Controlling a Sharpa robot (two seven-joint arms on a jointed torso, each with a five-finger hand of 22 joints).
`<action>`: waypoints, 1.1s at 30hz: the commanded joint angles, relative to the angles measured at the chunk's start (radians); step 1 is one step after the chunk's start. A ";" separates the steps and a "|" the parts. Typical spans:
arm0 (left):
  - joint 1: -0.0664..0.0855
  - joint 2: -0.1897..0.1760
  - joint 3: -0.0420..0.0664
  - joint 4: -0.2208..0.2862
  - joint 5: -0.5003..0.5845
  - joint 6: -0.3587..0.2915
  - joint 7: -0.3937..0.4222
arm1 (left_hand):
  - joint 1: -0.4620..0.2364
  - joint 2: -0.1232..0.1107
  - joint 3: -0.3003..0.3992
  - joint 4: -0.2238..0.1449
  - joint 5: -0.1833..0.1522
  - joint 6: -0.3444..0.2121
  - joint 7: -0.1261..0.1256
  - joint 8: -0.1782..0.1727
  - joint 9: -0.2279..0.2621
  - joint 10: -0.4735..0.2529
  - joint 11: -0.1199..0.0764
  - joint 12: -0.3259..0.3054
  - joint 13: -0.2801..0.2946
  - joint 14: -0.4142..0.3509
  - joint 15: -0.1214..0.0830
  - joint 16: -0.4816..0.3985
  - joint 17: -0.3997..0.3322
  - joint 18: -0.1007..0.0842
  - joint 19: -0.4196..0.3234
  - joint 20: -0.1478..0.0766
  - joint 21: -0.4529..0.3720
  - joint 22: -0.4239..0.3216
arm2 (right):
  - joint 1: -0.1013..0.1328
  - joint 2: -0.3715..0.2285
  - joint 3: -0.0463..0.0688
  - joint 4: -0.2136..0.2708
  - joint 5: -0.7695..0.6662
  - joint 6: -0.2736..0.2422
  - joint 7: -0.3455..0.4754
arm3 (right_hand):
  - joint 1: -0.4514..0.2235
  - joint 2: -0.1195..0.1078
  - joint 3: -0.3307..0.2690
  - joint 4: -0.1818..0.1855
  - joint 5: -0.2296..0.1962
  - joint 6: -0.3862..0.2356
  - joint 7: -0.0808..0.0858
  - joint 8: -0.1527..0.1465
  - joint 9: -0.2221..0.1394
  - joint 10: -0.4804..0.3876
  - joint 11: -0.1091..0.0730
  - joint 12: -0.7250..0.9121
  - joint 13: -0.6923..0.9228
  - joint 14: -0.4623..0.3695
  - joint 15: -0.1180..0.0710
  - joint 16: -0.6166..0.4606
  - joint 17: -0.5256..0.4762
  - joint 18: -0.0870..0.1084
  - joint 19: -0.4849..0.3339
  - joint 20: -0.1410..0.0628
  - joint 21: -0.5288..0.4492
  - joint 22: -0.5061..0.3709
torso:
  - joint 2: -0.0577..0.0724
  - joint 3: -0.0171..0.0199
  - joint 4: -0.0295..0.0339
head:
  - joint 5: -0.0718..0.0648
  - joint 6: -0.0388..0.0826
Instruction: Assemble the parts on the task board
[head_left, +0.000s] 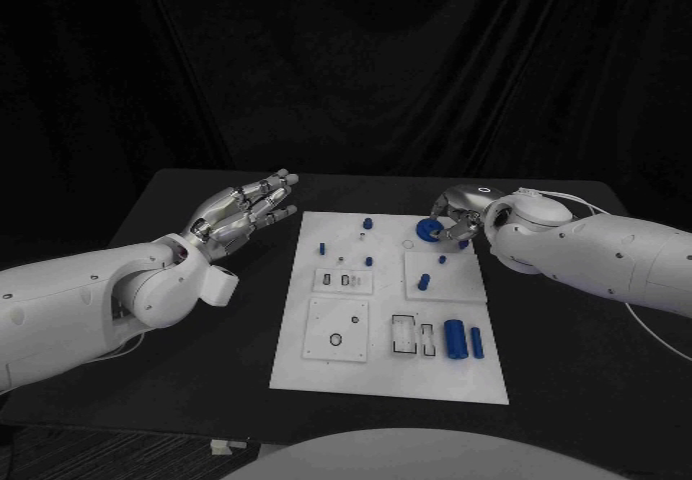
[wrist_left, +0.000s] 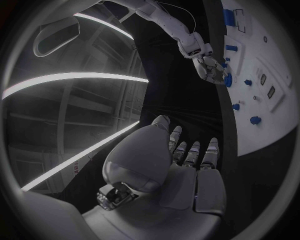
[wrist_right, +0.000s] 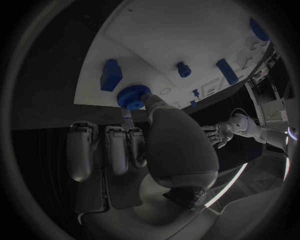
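My right hand (head_left: 459, 222) pinches the round blue ridged plastic gear (wrist_right: 131, 96) at the white task board's (head_left: 332, 372) far edge; it looks light, stiff and grippy by its rim. My left hand (head_left: 242, 212) hovers empty, fingers spread, over the black bench (head_left: 188, 380).

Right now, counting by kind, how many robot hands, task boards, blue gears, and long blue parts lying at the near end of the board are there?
Hands: 2 (left hand, right hand)
Task board: 1
Blue gear, at the right hand's fingertips: 1
Long blue parts at the near end: 2 (thick cylinder, thin rod)
Total: 6
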 joint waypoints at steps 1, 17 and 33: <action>-0.001 0.003 0.001 0.001 0.000 0.016 0.011 | 0.010 0.002 0.006 0.000 0.004 0.003 0.004 0.005 0.001 0.004 0.007 0.001 0.001 0.004 0.007 0.005 0.002 0.010 0.007 0.001 0.005 0.002 | -0.006 0.005 -0.001 -0.006 -0.010 0.011 -0.009 | 0.009 -0.003 0.000 -0.007 0.003 0.007 -0.001 0.003 0.005 0.104 0.009 0.003 0.263 0.104 0.008 0.003 0.263 -0.011 0.024 0.006 -0.007 0.180 | 0.000 0.0003 -0.0004 | 0.001 -0.003; -0.003 0.004 0.001 -0.001 -0.001 0.023 0.011 | 0.013 0.001 0.011 -0.001 0.005 0.002 0.006 0.005 0.001 0.006 0.009 0.001 0.002 0.009 0.011 0.009 0.004 0.010 0.012 0.002 0.009 0.004 | -0.007 0.002 -0.001 0.017 -0.010 -0.055 0.013 | 0.026 0.001 0.030 -0.048 0.048 0.091 -0.008 0.040 0.035 0.104 0.016 0.003 0.263 0.104 0.014 0.003 0.263 -0.011 0.024 0.010 -0.008 0.183 | 0.000 0.0000 -0.0008 | 0.006 -0.007; -0.003 0.003 0.001 -0.001 -0.001 0.018 0.008 | 0.014 0.000 0.012 -0.002 0.006 0.003 0.007 0.005 0.001 0.007 0.010 0.002 0.003 0.010 0.011 0.010 0.004 0.010 0.014 0.002 0.010 0.004 | 0.040 0.015 -0.001 0.139 -0.010 -0.120 0.028 | 0.016 -0.001 0.031 -0.046 0.063 0.097 -0.008 0.041 0.038 0.104 0.017 0.003 0.263 0.104 0.015 0.003 0.263 -0.011 0.025 0.012 -0.007 0.184 | -0.002 -0.0013 0.0011 | 0.011 -0.015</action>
